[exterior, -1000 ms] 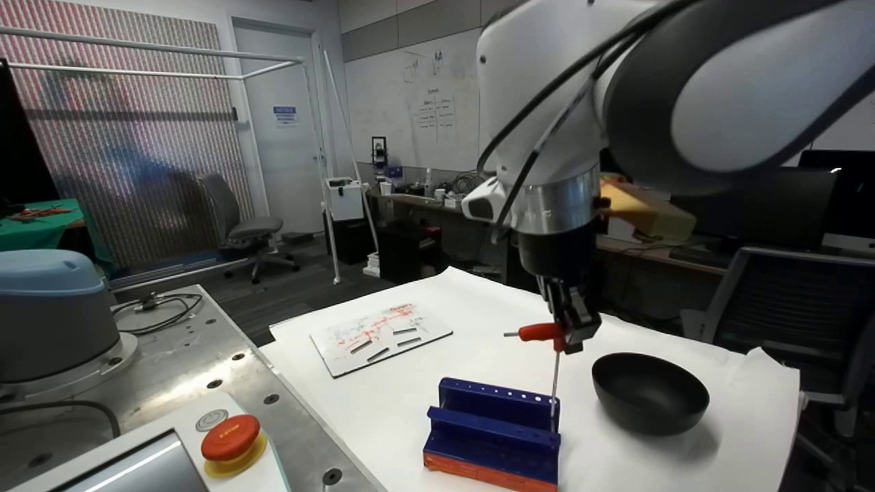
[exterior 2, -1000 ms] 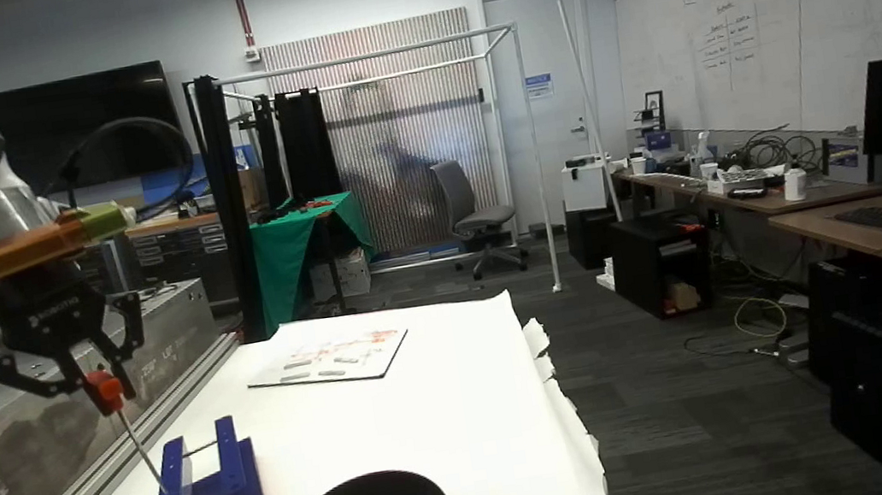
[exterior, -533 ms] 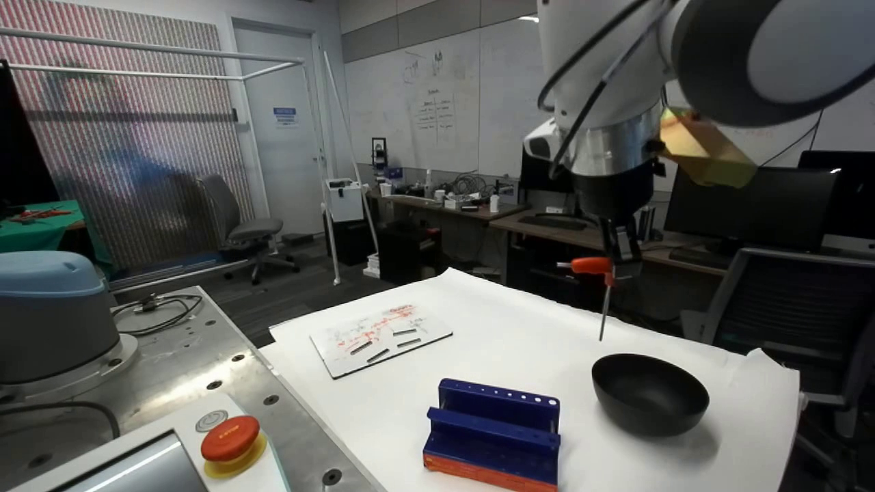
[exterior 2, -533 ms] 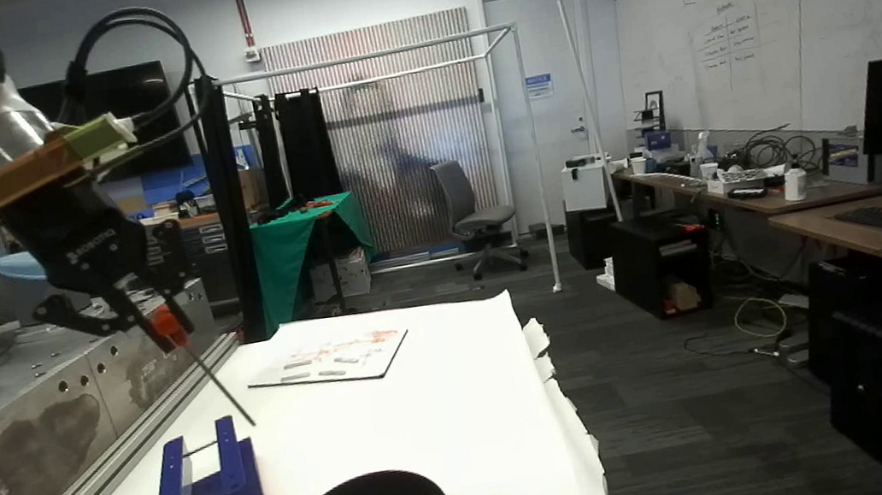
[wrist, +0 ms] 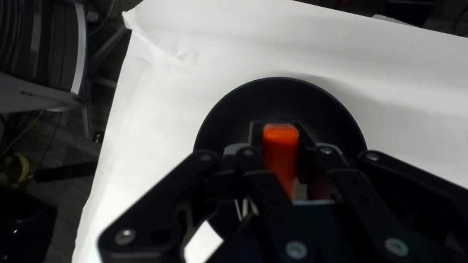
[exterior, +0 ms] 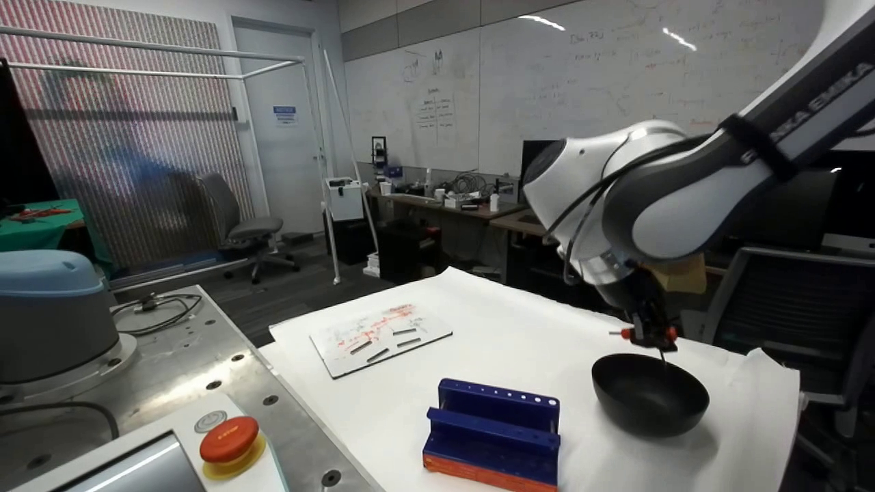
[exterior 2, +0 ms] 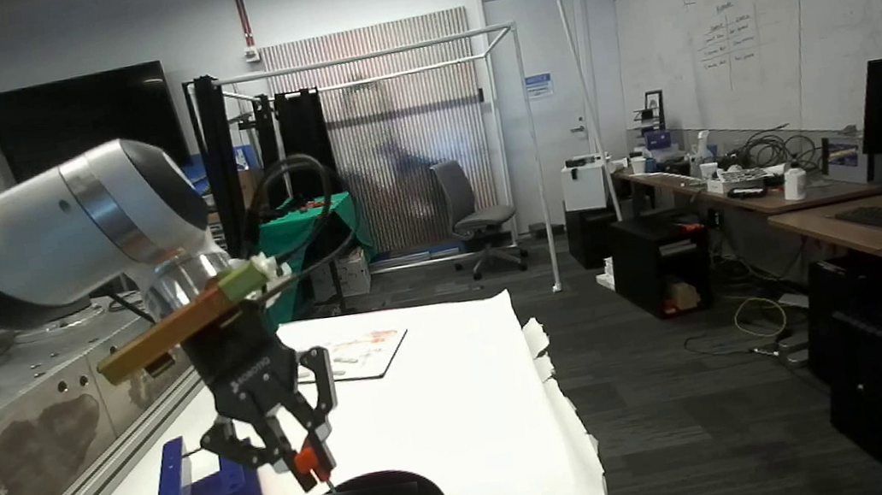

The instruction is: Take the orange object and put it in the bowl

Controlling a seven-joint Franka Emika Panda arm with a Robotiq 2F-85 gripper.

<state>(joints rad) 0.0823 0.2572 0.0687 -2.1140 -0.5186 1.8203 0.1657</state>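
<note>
Shifted since half a second ago: black two-fingered gripper (exterior 2: 316,470), down and across, carrying slim orange-handled metal-shanked tool (wrist: 280,149). Jaws narrow, pinched on its handle. Shallow round matte-black bowl (exterior: 642,401) just beneath. Grasp, carry look done; release into bowl remains.

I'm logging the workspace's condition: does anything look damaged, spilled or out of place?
The white paper sheet looks odd: in an exterior view its edge is ragged, as if torn, and in the wrist view one corner is crumpled. No spill shows; the black hand holds the orange-handled metal tool over the round black bowl.
</note>
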